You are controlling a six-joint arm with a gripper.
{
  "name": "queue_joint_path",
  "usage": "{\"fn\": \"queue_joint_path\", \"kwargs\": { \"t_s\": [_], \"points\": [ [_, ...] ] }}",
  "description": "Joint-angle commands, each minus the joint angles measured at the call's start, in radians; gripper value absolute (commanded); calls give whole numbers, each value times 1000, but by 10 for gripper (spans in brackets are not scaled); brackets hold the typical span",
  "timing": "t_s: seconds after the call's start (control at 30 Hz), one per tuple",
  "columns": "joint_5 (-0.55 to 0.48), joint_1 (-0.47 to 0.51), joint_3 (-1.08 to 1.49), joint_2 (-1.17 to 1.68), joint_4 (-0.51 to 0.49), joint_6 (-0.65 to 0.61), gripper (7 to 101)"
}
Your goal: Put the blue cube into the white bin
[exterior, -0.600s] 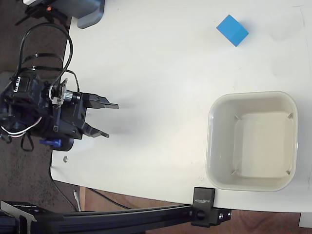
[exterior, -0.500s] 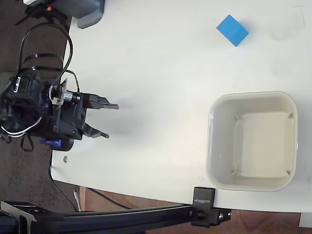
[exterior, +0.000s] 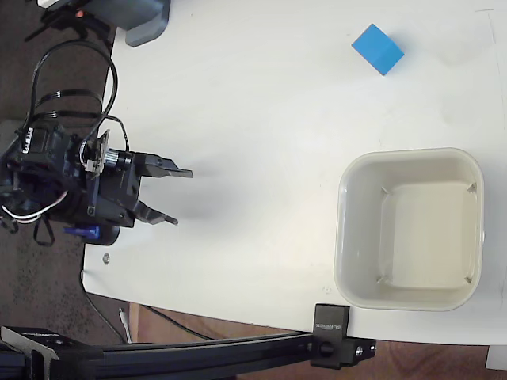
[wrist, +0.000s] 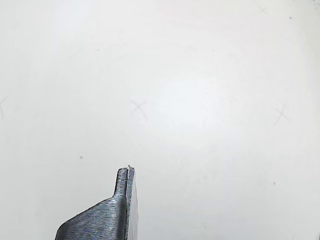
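Note:
The blue cube [exterior: 378,48] lies on the white table near the top right of the fixed view, well above the white bin [exterior: 345,229]. That cream tub stands empty at the right, small ribs showing at its inner corners. My gripper [exterior: 182,196] is far from both, over the table's left edge, open with nothing between its fingers. In the wrist view only one dark finger [wrist: 122,200] shows at the bottom, over bare white table; cube and bin are out of that view.
A grey block [exterior: 146,20] sits at the table's top left corner. A black rail with a clamp [exterior: 337,336] runs along the bottom edge below the bin. The table [exterior: 261,119] ends just left of my gripper.

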Motion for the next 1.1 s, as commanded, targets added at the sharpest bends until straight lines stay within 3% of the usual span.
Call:
{"fn": "queue_joint_path", "kwargs": {
  "t_s": [0.03, 0.87, 1.0, 1.1],
  "points": [
    [-9, 6, -23, 23, -14, -2, 1003],
    [-3, 5, -32, 23, -11, 0, 1003],
    [-57, 32, -114, 9, -32, -58, 1003],
    [-127, 74, -252, -152, -61, -135, 1003]
  ]
}}
